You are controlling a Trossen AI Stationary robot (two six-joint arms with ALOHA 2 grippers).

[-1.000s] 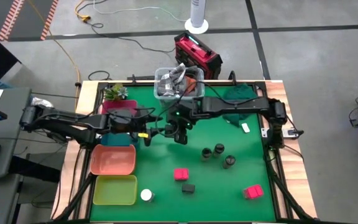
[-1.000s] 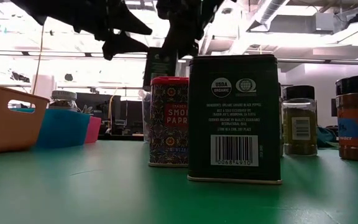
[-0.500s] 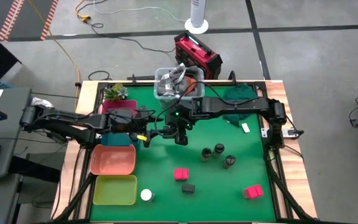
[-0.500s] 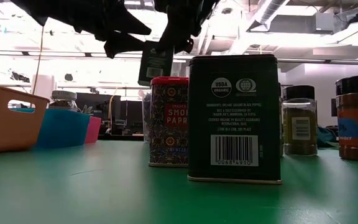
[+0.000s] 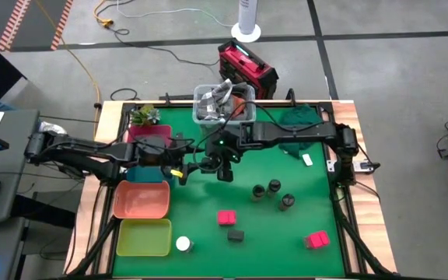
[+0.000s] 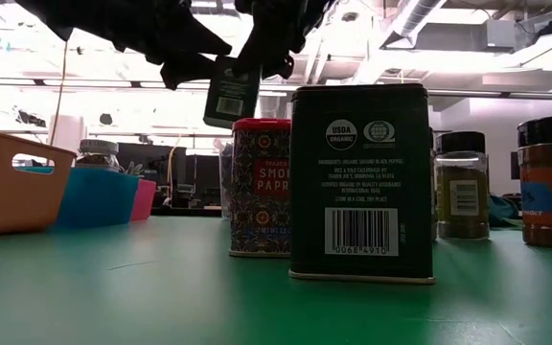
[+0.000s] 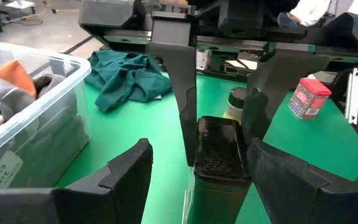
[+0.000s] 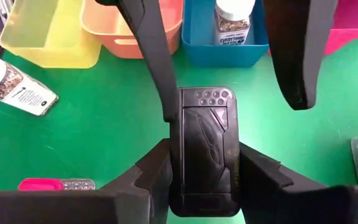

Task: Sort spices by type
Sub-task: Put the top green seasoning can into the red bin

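Right gripper [image 5: 222, 169] holds a black box [image 5: 217, 166] in the air over the middle of the green table [image 5: 302, 194] in the high view, and the left gripper [image 5: 183, 170] is just beside it on the tray side. Still standing on the mat are three dark jars [image 5: 272, 193], a pink-red box [image 5: 225, 218], another black box [image 5: 236, 234], a second pink-red box [image 5: 316, 239] and a white-topped jar [image 5: 183, 243] near the yellow tray [image 5: 144, 237].

From the low view, the held box [image 6: 231, 91] hangs tilted under the two dark grippers, well above the table, behind a red paprika tin [image 6: 261, 187] and a big black tin [image 6: 360, 182].

Through the left wrist view, the left gripper [image 7: 197, 168] is open, its fingers [image 7: 126, 171] standing on both sides of the box [image 7: 219, 152] but not touching it. The right arm's fingers clamp this box from above.

Seen by the right wrist view, the right gripper [image 8: 202, 163] is closed on the broad sides of the box [image 8: 205, 149]. Below lie the blue tray [image 8: 229, 37] with one jar in it, the orange tray [image 8: 126, 25], and the standing white-topped jar [image 8: 14, 84].

My judgement: this looks like a handover. The risk is that the right fingers open before the left ones close fully, so the box falls and knocks the jars. Also the tilt can make the left grip catch only one corner.
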